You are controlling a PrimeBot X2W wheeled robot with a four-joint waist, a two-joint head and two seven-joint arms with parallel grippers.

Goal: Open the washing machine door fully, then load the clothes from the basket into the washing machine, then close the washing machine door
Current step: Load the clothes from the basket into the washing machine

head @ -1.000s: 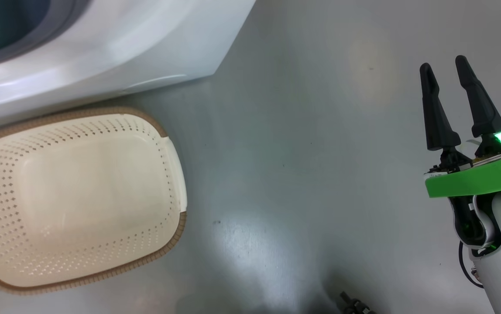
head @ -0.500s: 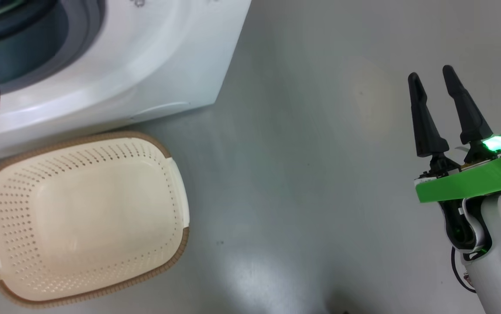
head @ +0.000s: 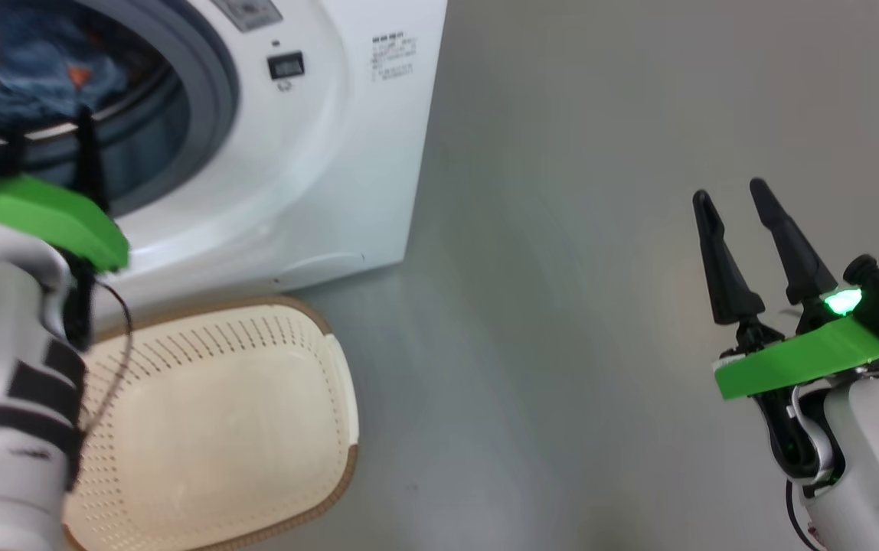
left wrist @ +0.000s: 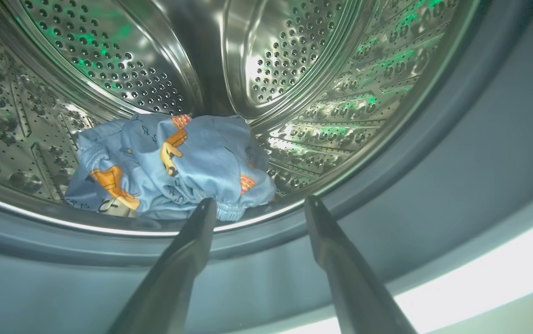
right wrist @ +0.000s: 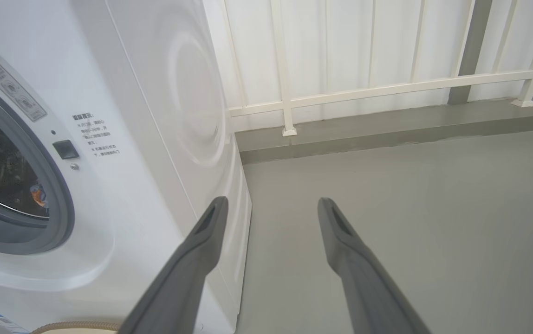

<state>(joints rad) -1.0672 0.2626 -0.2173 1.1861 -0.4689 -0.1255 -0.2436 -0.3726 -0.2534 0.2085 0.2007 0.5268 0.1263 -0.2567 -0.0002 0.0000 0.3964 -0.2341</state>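
Note:
The washing machine (head: 317, 153) stands at the upper left with its opening uncovered; its door is out of view. Blue clothes (left wrist: 169, 167) printed with orange animals lie in a bundle on the steel drum (left wrist: 294, 69) floor, just behind the grey-blue rubber ring (left wrist: 457, 162). My left gripper (left wrist: 258, 203) is open at the mouth of the opening, fingertips just short of the bundle, with nothing between them. In the head view the left gripper (head: 49, 126) points into the drum. The cream basket (head: 217, 337) sits on the floor below it, with nothing inside. My right gripper (head: 727, 191) hangs open over the floor.
Grey floor (head: 547, 306) stretches to the right of the machine. A white railing (right wrist: 364, 88) and a raised kerb (right wrist: 387, 134) run behind it. The door latch socket (head: 286, 65) and a text label (head: 392, 57) sit on the machine's front panel.
The head camera has tilted up, so the basket and machine sit lower in the picture and the drum opening shows. My left arm has come into view at the opening.

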